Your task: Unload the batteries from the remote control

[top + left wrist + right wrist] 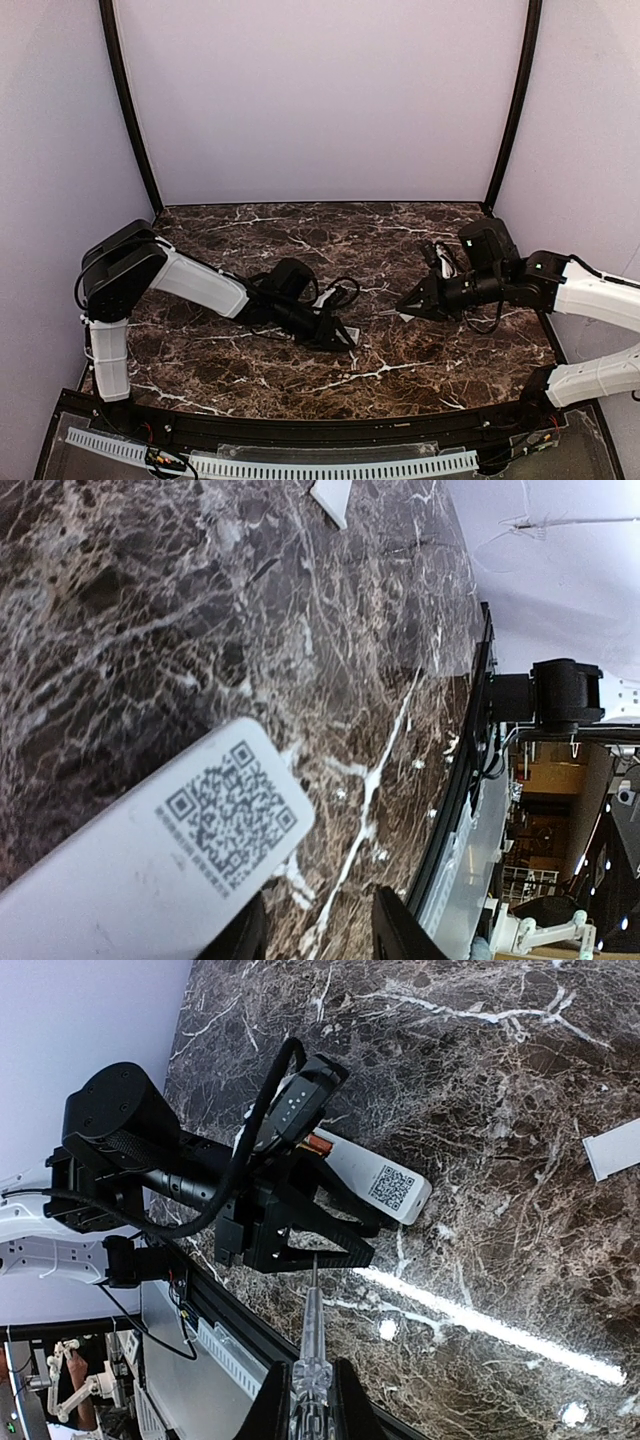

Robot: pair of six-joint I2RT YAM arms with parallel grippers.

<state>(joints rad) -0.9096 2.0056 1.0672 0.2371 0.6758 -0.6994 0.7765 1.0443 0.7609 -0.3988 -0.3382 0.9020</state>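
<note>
The white remote control [150, 870] [385, 1185] lies back side up with its QR-code end sticking out past my left gripper's tips. One orange battery [318, 1145] shows in its recess, close to the left wrist camera. My left gripper [318, 920] [340, 338] is low over the table with its jaws apart. Only bare marble shows between the tips, and the remote lies beside the far finger. My right gripper [312, 1400] [408, 303] is shut on a clear-handled screwdriver [312, 1330]. The screwdriver's metal tip points at the left gripper's near finger.
A small flat white cover piece [612, 1148] [333, 498] lies on the dark marble table [300, 230], away from the remote. The table's black front rail [455, 800] runs in front of the left gripper. Lilac walls enclose the back and sides.
</note>
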